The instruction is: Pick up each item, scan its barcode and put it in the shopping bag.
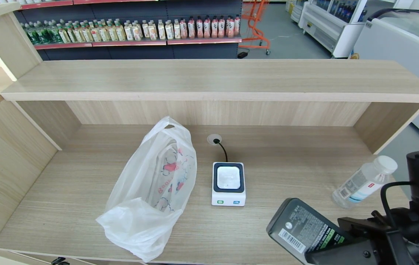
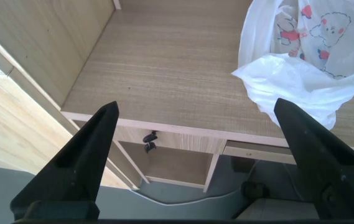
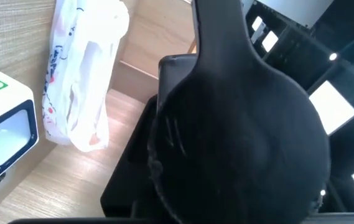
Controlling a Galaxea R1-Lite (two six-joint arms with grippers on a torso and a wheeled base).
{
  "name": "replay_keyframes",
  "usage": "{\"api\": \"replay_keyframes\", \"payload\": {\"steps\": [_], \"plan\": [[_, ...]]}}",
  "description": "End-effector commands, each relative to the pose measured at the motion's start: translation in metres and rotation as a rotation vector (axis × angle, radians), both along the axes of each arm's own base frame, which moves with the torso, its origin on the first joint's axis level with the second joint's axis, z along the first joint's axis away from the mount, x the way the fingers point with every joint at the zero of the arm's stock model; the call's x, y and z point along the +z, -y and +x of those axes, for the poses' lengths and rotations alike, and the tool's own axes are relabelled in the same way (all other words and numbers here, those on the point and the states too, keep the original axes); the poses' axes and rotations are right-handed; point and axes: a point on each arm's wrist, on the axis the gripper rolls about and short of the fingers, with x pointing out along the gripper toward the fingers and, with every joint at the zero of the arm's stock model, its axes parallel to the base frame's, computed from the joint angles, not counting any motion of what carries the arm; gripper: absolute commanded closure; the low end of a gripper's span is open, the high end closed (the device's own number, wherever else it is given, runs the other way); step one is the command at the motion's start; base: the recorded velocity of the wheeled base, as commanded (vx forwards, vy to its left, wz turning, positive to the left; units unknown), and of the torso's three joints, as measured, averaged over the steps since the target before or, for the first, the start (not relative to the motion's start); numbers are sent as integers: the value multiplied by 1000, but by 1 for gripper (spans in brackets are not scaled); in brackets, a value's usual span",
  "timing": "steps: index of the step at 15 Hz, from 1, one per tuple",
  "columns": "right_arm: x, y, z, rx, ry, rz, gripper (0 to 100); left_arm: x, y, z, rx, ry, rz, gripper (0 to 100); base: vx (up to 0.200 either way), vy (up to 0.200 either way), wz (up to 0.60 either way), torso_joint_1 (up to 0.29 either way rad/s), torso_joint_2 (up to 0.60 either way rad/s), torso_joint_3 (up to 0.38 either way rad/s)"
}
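**Dark pouch up in the right gripper, scanner waiting alongside**

Over on the left, the left gripper [image 2: 195, 109] hangs off the near edge of the pale wood-grain counter [image 1: 84, 191]. Its two dark fingers [image 2: 80, 165] are spread wide with nothing between them.

Just right of it sits the white translucent plastic shopping bag [image 1: 150, 191], slumped on the counter with its mouth open toward the near edge. Something with a pink-and-red cartoon bear print shows through the plastic.

Next along, just beside the bag but not touching it, is the small white box scanner with a dark-framed glass window [image 1: 228, 183]. Its window faces up, and a black cable [image 1: 223, 150] runs back to a round grommet in the counter.

Right of the scanner and apart from it comes the flat dark grey pouch with a white barcode label [image 1: 301, 230]. It is raised above the near right part of the counter, label side up. The right gripper [image 1: 356, 235] is clamped on the pouch's right end.

Behind them, a clear plastic water bottle with a white cap [image 1: 364, 181] stands upright near the counter's right end.
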Motion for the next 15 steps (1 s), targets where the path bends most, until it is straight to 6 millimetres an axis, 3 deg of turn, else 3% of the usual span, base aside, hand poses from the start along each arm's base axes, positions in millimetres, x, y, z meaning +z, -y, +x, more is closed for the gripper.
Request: {"api": "replay_keyframes", "payload": {"steps": [1,2,3,5,7,8,9,10,13,14,15], "plan": [[9,3,-5,-37,-100,20,100,0,0,0,1,0,0,0,0,0,0,0,0,0],[17,11,-6,-112,-269,45,100,0,0,0,1,0,0,0,0,0,0,0,0,0],[31,35,-11,-297,-503,122,100,0,0,0,1,0,0,0,0,0,0,0,0,0],[54,65,-30,-560,-740,302,100,0,0,0,1,0,0,0,0,0,0,0,0,0],[50,69,-35,-590,-1012,364,100,0,0,0,1,0,0,0,0,0,0,0,0,0],[61,68,-30,-606,-1262,443,100,0,0,0,1,0,0,0,0,0,0,0,0,0],[70,68,-24,-663,-1484,558,100,0,0,0,1,0,0,0,0,0,0,0,0,0],[74,69,-14,-811,-1698,792,100,0,0,0,1,0,0,0,0,0,0,0,0,0],[65,20,11,-891,-2518,1231,100,0,0,0,1,0,0,0,0,0,0,0,0,0],[55,0,25,-964,-2658,1273,100,0,0,0,1,0,0,0,0,0,0,0,0,0],[44,-16,41,961,2637,-1235,100,0,0,0,1,0,0,0,0,0,0,0,0,0]]}}
